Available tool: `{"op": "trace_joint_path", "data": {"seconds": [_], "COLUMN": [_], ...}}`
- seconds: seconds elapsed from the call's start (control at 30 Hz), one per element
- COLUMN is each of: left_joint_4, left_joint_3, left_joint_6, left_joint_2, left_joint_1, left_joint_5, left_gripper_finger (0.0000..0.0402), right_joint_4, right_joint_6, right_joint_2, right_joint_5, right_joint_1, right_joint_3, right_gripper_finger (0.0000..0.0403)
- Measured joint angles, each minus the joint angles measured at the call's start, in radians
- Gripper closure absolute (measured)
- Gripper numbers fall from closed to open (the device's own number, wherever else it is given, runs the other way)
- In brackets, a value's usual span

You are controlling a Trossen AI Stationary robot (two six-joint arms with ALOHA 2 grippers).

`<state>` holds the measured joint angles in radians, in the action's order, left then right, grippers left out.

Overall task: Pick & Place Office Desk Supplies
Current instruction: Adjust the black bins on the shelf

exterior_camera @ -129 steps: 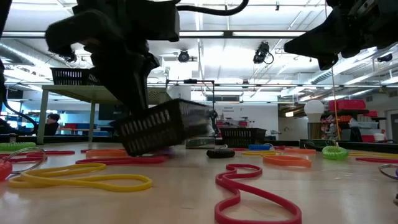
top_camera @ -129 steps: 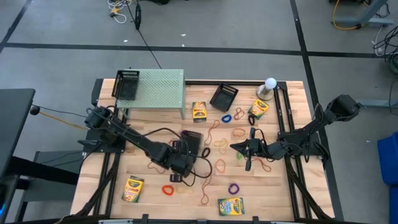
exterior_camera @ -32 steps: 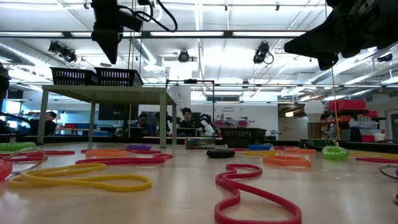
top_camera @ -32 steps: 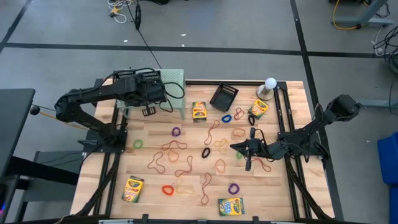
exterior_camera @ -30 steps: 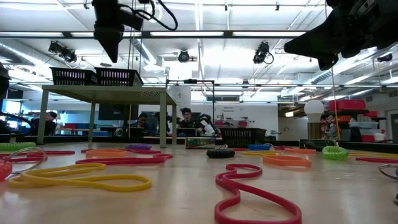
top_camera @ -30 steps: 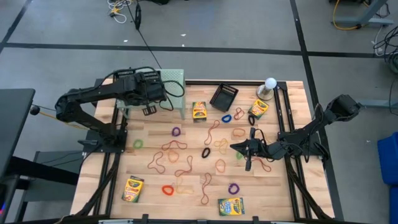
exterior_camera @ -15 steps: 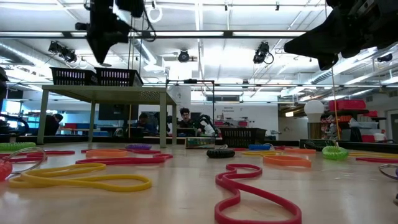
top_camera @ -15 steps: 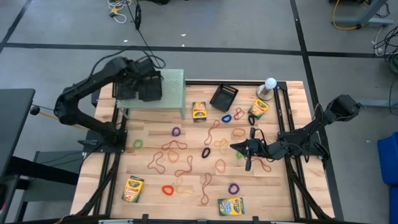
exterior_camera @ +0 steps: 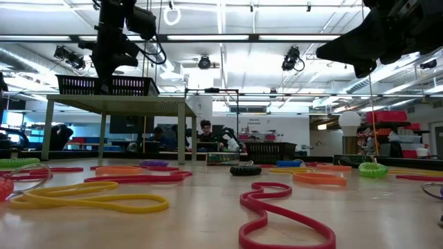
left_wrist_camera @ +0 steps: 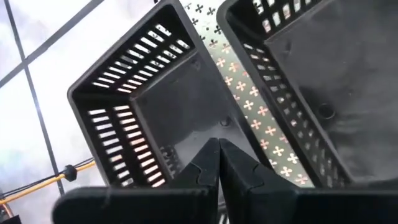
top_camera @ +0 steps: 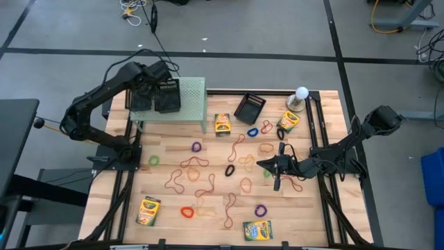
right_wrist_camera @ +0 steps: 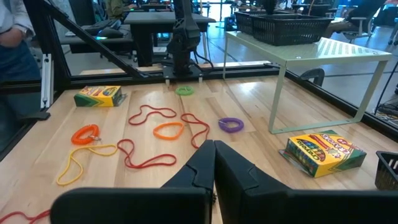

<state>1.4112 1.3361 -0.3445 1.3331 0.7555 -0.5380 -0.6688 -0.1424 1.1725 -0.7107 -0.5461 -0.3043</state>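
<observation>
Two black mesh trays (top_camera: pixel 141 98) (top_camera: pixel 168 96) stand side by side on the pale green perforated stand (top_camera: pixel 193 101). In the left wrist view they show as the left one (left_wrist_camera: pixel 155 106) and the right one (left_wrist_camera: pixel 323 74). My left gripper (left_wrist_camera: pixel 218 144) is shut and hangs over the left tray, by its wall next to the other tray. It also shows in the low view (exterior_camera: pixel 104 77). A third tray (top_camera: pixel 250 107) sits on the table. Crayon boxes (top_camera: pixel 222 123) (top_camera: pixel 288 121) (top_camera: pixel 148 210) (top_camera: pixel 257 229) and many rubber bands (top_camera: pixel 196 167) lie flat. My right gripper (top_camera: pixel 276 168) is shut and waits above the bands. My left gripper points its shut fingers (left_wrist_camera: pixel 205 163) down from above into the left tray, at the floor (left_wrist_camera: pixel 186 118) by its wall next to the other tray. I cannot tell whether they touch it.
A white globe on a grey base (top_camera: pixel 300 97) stands at the far right corner. The stand takes up the far left corner, with its legs on the table. Bands cover the middle of the table (top_camera: pixel 173 139). People sit in the room beyond.
My left gripper has left the middle of the table, where it held a tray. It rose, swung toward the table's far left over the two trays, then came down toward the left tray. One tray was already on the stand; the other was carried there from the table. My right arm has kept still.
</observation>
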Motion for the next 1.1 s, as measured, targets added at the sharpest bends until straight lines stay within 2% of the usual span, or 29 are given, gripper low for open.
{"op": "trace_joint_path", "data": {"seconds": [0.1, 0.27, 0.47, 0.7, 0.8, 0.93, 1.1], "left_joint_4": [-0.025, -0.066, -0.065, -0.089, -0.114, -0.131, -0.132], "left_joint_3": [0.0, 0.0, 0.0, 0.007, 0.008, 0.005, 0.005], "left_joint_6": [0.029, 0.074, 0.099, 0.151, 0.228, 0.33, 0.38], "left_joint_2": [0.0, -0.003, -0.007, -0.069, -0.113, -0.15, -0.167], "left_joint_1": [-0.005, -0.01, -0.024, -0.048, -0.105, -0.219, -0.362], "left_joint_5": [0.003, 0.067, 0.069, 0.066, 0.084, 0.192, 0.287], "left_gripper_finger": [0.0392, 0.0392, 0.0392, 0.0392, 0.0392, 0.0392, 0.0392], "right_joint_4": [0.0, 0.0, 0.0, 0.0, 0.0, 0.0, 0.0], "right_joint_6": [0.0, 0.001, 0.001, 0.001, 0.001, 0.001, 0.001], "right_joint_2": [0.0, 0.0, 0.0, 0.0, 0.0, 0.0, 0.0], "right_joint_5": [0.0, 0.0, -0.001, -0.003, -0.004, -0.003, -0.003], "right_joint_1": [0.0, 0.0, 0.0, 0.0, 0.0, 0.0, 0.0], "right_joint_3": [0.0, 0.0, 0.0, 0.0, 0.0, 0.0, 0.0], "right_gripper_finger": [0.0391, 0.0391, 0.0391, 0.0391, 0.0391, 0.0391, 0.0391]}}
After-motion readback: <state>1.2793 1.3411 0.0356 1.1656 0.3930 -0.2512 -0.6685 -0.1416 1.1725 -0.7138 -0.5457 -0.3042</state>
